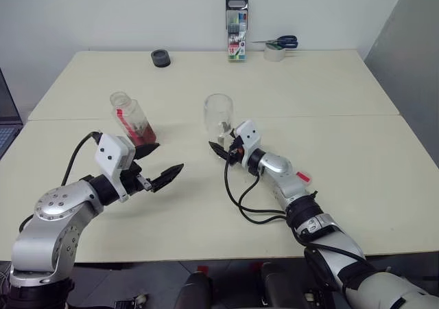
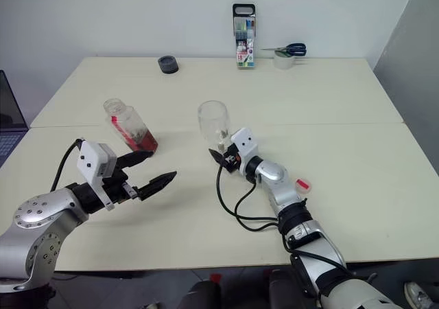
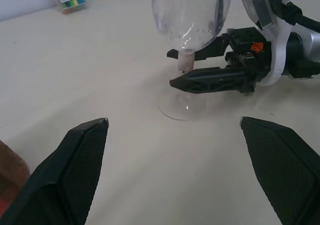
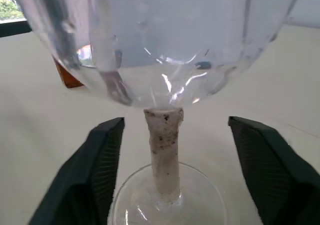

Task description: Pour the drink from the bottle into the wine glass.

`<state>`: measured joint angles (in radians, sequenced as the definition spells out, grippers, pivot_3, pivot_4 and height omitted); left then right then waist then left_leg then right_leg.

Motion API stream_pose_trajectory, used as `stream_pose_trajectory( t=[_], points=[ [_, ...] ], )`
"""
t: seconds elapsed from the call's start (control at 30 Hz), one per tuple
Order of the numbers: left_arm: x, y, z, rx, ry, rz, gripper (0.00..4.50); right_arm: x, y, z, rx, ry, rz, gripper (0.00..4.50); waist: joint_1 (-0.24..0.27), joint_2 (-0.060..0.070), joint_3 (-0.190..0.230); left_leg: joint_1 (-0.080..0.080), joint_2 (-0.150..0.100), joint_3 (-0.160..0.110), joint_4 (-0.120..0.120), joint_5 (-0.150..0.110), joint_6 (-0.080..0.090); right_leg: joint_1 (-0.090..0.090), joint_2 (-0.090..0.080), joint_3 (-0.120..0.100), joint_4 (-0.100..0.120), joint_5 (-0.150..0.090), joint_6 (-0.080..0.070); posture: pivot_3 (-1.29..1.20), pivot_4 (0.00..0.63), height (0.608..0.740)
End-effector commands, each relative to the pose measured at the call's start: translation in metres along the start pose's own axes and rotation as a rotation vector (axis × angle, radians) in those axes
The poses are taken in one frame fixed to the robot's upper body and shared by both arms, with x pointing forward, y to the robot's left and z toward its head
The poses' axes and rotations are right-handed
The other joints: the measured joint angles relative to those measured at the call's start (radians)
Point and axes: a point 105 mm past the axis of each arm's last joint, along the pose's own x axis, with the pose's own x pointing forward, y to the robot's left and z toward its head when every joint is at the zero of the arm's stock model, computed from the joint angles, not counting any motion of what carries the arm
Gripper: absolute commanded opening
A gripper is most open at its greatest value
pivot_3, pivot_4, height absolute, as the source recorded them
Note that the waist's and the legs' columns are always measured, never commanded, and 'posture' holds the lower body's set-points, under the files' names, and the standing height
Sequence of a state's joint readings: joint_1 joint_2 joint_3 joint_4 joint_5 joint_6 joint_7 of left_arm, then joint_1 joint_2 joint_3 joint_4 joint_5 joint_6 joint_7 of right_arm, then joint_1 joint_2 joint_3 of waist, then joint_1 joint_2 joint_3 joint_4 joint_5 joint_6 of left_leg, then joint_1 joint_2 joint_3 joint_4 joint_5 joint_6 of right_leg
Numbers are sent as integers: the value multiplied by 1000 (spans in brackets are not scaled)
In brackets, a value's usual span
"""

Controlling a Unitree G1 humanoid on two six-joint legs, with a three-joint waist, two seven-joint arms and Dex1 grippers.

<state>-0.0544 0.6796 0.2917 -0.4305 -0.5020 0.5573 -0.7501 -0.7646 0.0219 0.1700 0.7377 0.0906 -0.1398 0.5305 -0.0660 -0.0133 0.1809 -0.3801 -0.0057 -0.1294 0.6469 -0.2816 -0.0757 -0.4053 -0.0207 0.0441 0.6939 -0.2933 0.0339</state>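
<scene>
Stem of the clear wine glass (image 4: 163,150), mid-table, stands upright between the right gripper's (image 1: 221,148) wide fingers; the small uncapped clear plastic bottle (image 1: 133,121) with reddish drink (image 1: 143,134) stands just beyond the wide-open left gripper (image 1: 163,172).

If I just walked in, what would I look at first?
Probably the clear stemmed wine glass standing empty mid-table, with the right gripper at its stem, fingers open on either side. Next, the small clear plastic bottle to the glass's left, uncapped, upright, with reddish-brown drink at the bottom, the open left gripper just before it.
</scene>
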Motion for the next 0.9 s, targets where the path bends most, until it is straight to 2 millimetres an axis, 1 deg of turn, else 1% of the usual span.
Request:
stream_pose_trajectory(
  t=[0.03, 0.2, 0.4, 0.6, 0.73, 0.9],
  points=[
    [2, 1, 11, 39, -44, -4, 4500, 4, 2, 22, -32, -66, 23, 4486, 0, 0, 0, 0, 0, 0, 0, 0, 0, 0, 0, 0, 0, 0, 0, 0, 150, 740],
    [3, 3, 15, 54, -68, 2, 4500, 1, 1, 25, -43, -68, 39, 4486, 0, 0, 0, 0, 0, 0, 0, 0, 0, 0, 0, 0, 0, 0, 0, 0, 150, 740],
    [-1, 2, 16, 53, -87, 20, 4500, -11, 5, 25, -67, -58, 78, 4486, 1, 0, 0, 0, 0, 0, 0, 0, 0, 0, 0, 0, 0, 0, 0, 0, 150, 740],
    [-5, 0, 8, 25, -86, 33, 4500, -29, 2, 23, -44, -57, 70, 4486, 5, 0, 0, 0, 0, 0, 0, 0, 0, 0, 0, 0, 0, 0, 0, 0, 150, 740],
    [-5, -1, 4, 6, -85, 46, 4500, -38, 0, 20, -64, -32, 64, 4486, 6, 0, 0, 0, 0, 0, 0, 0, 1, 0, 0, 0, 0, 0, 0, 0, 150, 740],
    [-3, 0, -8, -24, -69, 88, 4500, -52, -3, 14, -102, 21, 69, 4486, 8, 0, 0, 0, 0, 0, 0, 0, 1, 0, 0, 0, 0, 0, 0, 0, 150, 740]
  ],
)
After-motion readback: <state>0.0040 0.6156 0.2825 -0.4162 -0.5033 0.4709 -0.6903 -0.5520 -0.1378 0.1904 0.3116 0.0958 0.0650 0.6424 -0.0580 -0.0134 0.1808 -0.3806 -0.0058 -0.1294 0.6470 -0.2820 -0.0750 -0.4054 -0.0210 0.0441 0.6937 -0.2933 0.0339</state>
